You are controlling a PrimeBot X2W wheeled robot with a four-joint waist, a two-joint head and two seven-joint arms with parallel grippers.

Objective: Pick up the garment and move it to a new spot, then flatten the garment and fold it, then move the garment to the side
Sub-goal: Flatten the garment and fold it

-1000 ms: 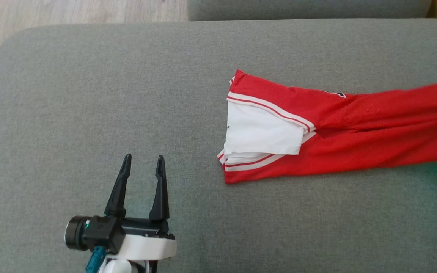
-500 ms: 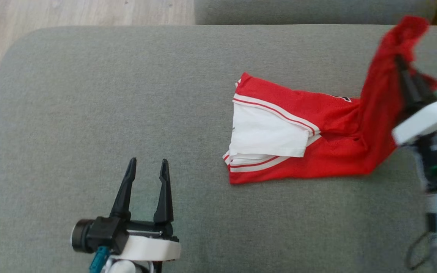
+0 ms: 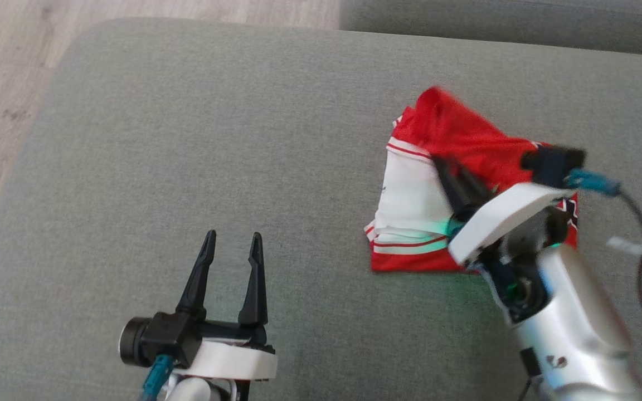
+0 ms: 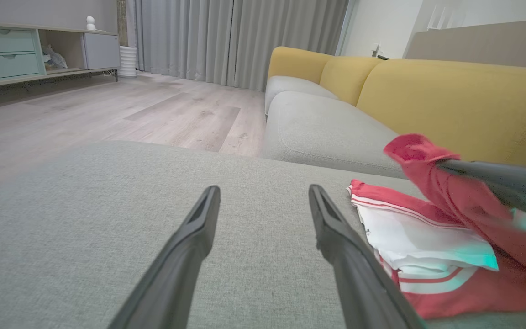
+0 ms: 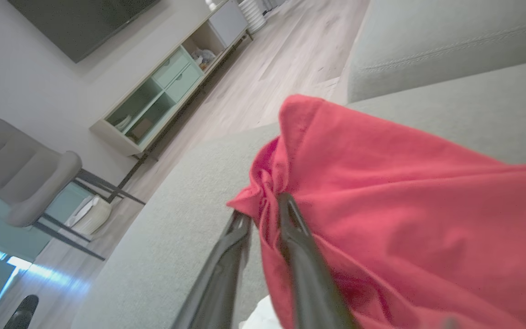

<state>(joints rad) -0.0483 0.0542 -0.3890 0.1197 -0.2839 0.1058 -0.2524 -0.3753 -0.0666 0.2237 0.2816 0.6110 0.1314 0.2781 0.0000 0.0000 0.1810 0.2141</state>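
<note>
**Garment fold, lifted-end stage.** The red knit garment with a white panel and red-and-white striped trim [image 3: 410,203] lies on the right half of the grey woven cushion [image 3: 187,139]. Its striped end is flat and faces the cushion's middle; its other end is raised off the surface.

The right gripper [image 3: 447,166], two long dark fingers on a white-and-silver arm, is closed on a gathered bunch of the red cloth. In the right wrist view the garment [image 5: 381,183] is pinched between the nearly touching fingertips and falls away in a slack sheet. A hold on a bunched edge, above the part lying flat, suits a fold. The step in hand is therefore judged to be laying the free end over the white panel, with release due only once the cloth rests there.

The left gripper [image 3: 232,235] stands open and empty, low over the cushion and well apart from the garment. It is probably parked where it cannot drag or crease the lower layers. In the left wrist view the lifted cloth hangs from between the right fingers, in front of the yellow upholstered backrest [image 4: 450,96].

**Lettering.** A small dark mark sits on the white panel, and a dark-and-white print shows on the red near the right wrist. A small emblem marks the silver forearm [image 3: 577,334]. None can be read.
</note>
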